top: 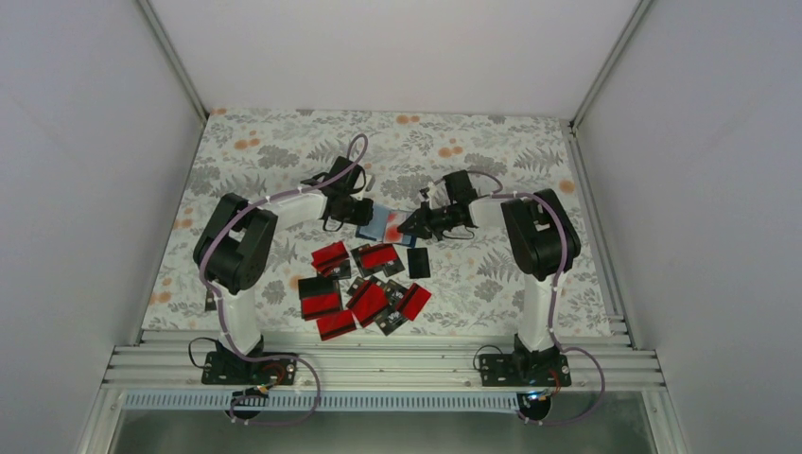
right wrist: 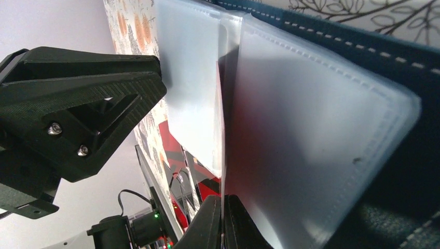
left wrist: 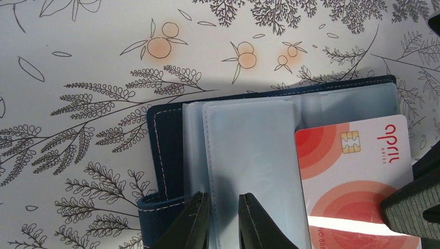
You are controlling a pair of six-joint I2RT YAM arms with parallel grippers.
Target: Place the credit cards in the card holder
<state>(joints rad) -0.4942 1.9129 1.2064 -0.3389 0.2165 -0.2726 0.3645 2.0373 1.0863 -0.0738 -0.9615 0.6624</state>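
Observation:
The navy card holder [top: 376, 223] lies open mid-table, its cover [left wrist: 161, 135] flat and its clear sleeves [left wrist: 249, 145] fanned out. My left gripper [left wrist: 224, 207] stands over the top sleeve, jaws a narrow gap apart astride its stitched edge. My right gripper [right wrist: 223, 207] is shut on the pale card with red blots [left wrist: 353, 166]. That card's left edge sits at the top sleeve's edge. In the right wrist view the card [right wrist: 220, 129] is edge-on between two sleeves. In the top view the left gripper [top: 362, 214] and right gripper [top: 413, 227] face each other across the holder.
Several loose cards lie nearer the arms' bases: red ones with black bands [top: 331, 253] [top: 378, 255], a black one [top: 419, 262], and an overlapping heap [top: 364, 303]. White walls enclose the floral table [top: 284, 151] on three sides. The right gripper's finger [left wrist: 412, 207] shows in the left wrist view.

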